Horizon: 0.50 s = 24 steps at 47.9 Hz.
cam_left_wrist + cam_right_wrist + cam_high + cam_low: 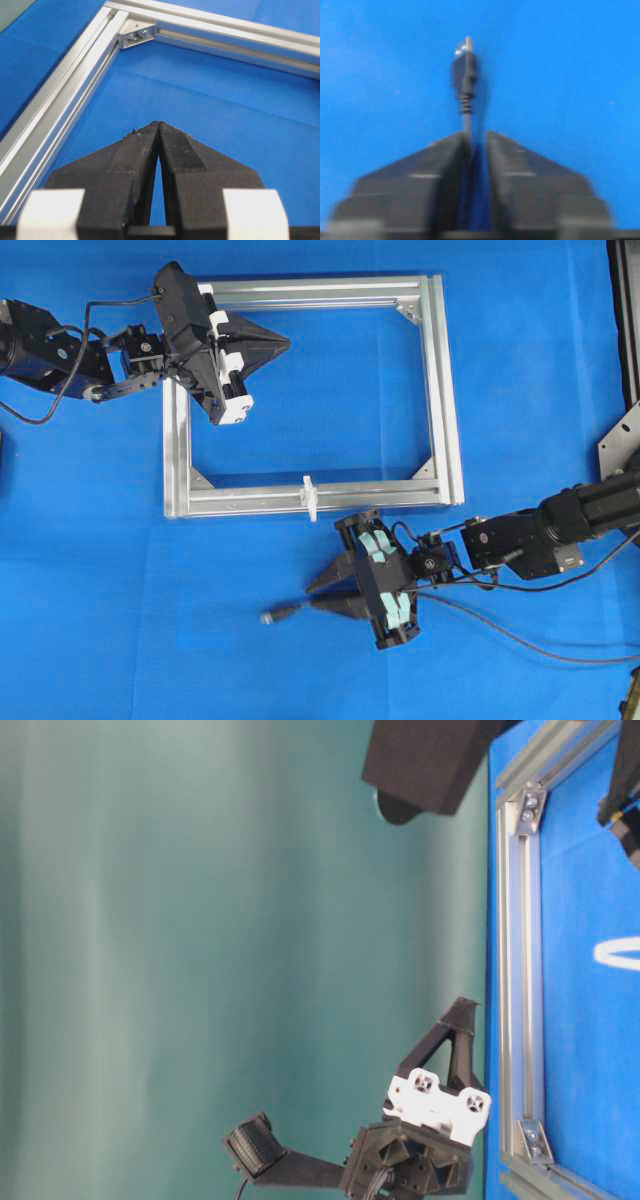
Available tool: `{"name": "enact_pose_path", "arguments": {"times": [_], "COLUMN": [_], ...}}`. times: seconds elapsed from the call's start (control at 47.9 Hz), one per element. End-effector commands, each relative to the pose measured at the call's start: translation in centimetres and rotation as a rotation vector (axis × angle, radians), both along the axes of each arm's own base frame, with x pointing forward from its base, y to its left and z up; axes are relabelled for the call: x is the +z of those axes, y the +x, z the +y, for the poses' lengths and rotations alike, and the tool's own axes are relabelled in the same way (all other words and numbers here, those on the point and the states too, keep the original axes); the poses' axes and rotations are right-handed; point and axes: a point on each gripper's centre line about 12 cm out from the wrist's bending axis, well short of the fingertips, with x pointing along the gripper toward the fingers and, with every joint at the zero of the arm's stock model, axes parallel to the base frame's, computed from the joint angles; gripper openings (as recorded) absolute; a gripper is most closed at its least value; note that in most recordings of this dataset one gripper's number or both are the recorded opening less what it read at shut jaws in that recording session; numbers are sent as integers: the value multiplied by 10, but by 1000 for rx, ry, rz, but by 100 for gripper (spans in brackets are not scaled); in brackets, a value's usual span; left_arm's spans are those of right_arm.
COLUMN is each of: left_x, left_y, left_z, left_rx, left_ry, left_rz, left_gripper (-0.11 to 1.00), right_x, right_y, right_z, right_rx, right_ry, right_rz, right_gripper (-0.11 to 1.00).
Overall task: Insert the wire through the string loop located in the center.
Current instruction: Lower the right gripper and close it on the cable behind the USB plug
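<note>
A blue table (pixel 100 590) carries a silver rectangular frame (pixel 448 390) lying flat toward its far edge, seen from overhead.

At the left, the left gripper (pixel 285 341) hangs over the frame's far-left corner, its black fingers pointing right across the open middle of the frame. The left wrist view shows its jaws pressed together at the tips with nothing between them, above bare blue cloth and facing a silver corner bracket (pixel 136 33).

Further right, on the middle of the frame's near bar, stands the string loop (pixel 310 497), a small white piece set across the bar.

Just nearer than that bar, toward the table's near edge, the right gripper (pixel 318 596) points left. Its jaws are drawn in to a narrow gap around the wire (pixel 345 605), whose thin black line runs between the fingers; the right wrist view is blurred, so I cannot tell whether both fingers actually press it. The wire's plug tip (pixel 274 616) sticks out to the left of the fingertips, well apart from the string loop. The rest of the wire trails right toward the table's right edge.
</note>
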Motion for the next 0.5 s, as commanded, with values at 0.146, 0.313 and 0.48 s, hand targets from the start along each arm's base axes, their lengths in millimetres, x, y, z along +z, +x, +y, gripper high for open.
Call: {"name": "enact_pose_path", "arguments": {"times": [0.146, 0.313, 0.48], "left_x": [16, 16, 16], "left_y": [2, 2, 1], "left_z": [1, 1, 1], "left_rx": [-1, 0, -1], "left_ry": [16, 16, 16], "left_rz": [-45, -45, -43], "left_gripper": [0, 0, 0], "right_x": [9, 9, 11], "right_y": [3, 4, 3], "right_z": [-2, -1, 0], "right_rx": [-14, -13, -12], "right_ry": [14, 13, 15], "right_rz": [-28, -25, -24], "right_gripper": [-2, -2, -2]}}
